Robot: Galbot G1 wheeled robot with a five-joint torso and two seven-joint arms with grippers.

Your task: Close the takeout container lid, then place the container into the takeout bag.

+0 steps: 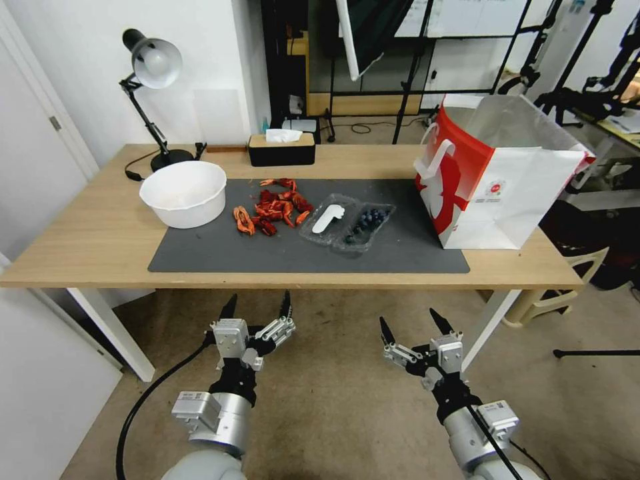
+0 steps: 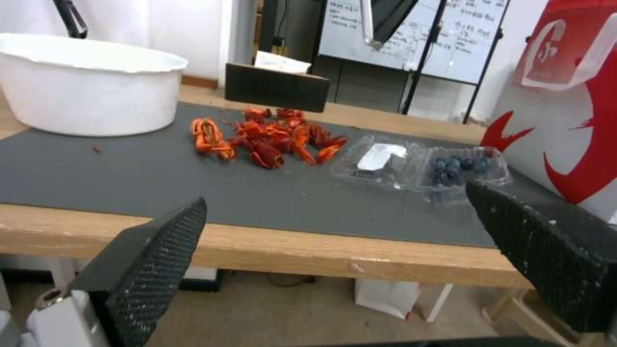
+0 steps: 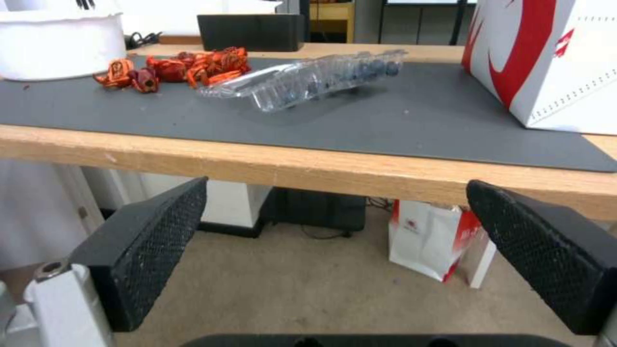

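The takeout container [image 1: 361, 227] lies open and flat on the dark mat [image 1: 200, 253], blueberries in its right half. Its lid [image 1: 327, 219], the left half with the white label, rests flat beside the crayfish. The same container [image 2: 460, 171] and lid [image 2: 379, 159] appear in the left wrist view, and the container [image 3: 302, 82] shows in the right wrist view. The red-and-white takeout bag [image 1: 497, 177] stands open at the table's right end. My left gripper [image 1: 257, 308] and right gripper [image 1: 412, 322] hang open below the table's front edge, holding nothing.
A white bowl [image 1: 184, 193] sits at the mat's left. Red crayfish [image 1: 273, 207] lie between bowl and lid. A black tissue box [image 1: 281, 149] and a desk lamp [image 1: 153, 67] stand at the back. A second bag [image 3: 437, 241] stands on the floor under the table.
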